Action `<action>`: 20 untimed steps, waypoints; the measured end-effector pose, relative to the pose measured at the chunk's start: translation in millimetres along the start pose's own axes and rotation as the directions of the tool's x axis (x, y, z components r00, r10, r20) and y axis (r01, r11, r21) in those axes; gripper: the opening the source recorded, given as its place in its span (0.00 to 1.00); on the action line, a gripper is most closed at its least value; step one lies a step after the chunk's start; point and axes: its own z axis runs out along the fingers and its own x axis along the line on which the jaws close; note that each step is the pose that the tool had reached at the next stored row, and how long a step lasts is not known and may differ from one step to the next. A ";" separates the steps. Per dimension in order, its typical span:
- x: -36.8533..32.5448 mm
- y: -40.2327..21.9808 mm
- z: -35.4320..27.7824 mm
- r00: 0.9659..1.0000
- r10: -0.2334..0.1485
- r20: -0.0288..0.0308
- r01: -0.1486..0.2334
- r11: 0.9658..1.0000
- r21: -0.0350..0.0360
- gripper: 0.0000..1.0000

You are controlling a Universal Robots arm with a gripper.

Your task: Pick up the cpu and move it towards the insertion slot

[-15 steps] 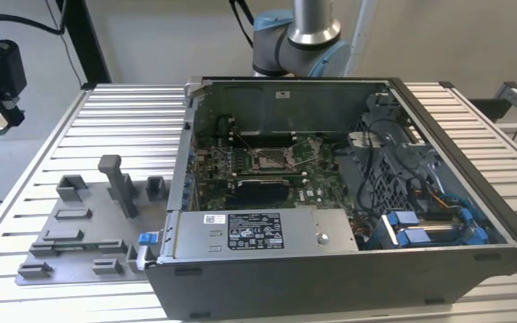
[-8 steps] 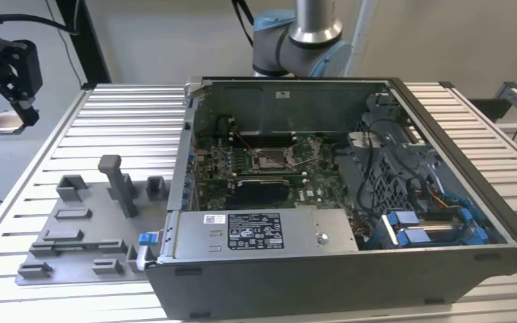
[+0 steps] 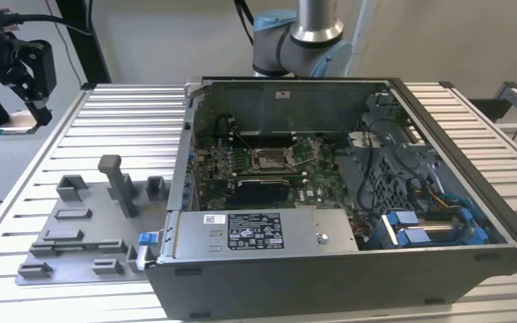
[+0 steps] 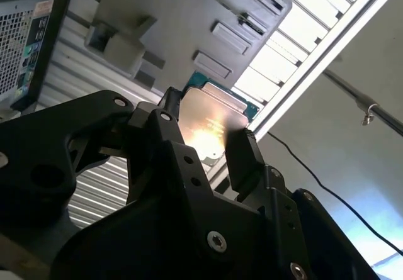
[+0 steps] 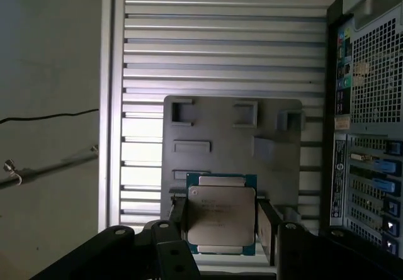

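Note:
The cpu (image 5: 220,214), a flat square chip with a silvery top and a blue-green rim, sits between the two black fingers (image 5: 179,220) of my gripper (image 5: 221,223), which is shut on it. The second wrist view shows the cpu (image 4: 211,123) glinting between the same fingers (image 4: 242,154). In the exterior view my gripper (image 3: 14,121) hangs at the far upper left, off the table's corner, with the cpu (image 3: 11,128) at its tips. The insertion slot (image 3: 268,158), a silver-framed socket, lies inside the open computer case (image 3: 438,222), well to the exterior view's right of the gripper.
A grey fixture plate (image 3: 88,229) with upright blocks lies on the slatted table (image 3: 132,114) beside the case. It also appears below the gripper in both wrist views, fixture plate (image 5: 233,141) and fixture plate (image 4: 176,22). A black rectangular opening (image 3: 256,192) sits near the socket.

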 end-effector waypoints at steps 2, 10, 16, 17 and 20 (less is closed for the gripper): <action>-3.5 0.0 0.0 1.000 0.000 0.000 0.000 1.000 0.000 0.00; -16.3 -0.1 -0.1 1.000 0.000 0.000 0.000 1.000 0.000 0.00; -24.1 -0.1 -0.1 1.000 0.000 0.000 0.000 1.000 0.000 0.00; -25.6 -0.1 -0.2 1.000 0.000 0.000 0.000 1.000 0.000 0.00; -31.1 -0.2 -0.2 1.000 0.000 0.000 0.000 1.000 0.000 0.00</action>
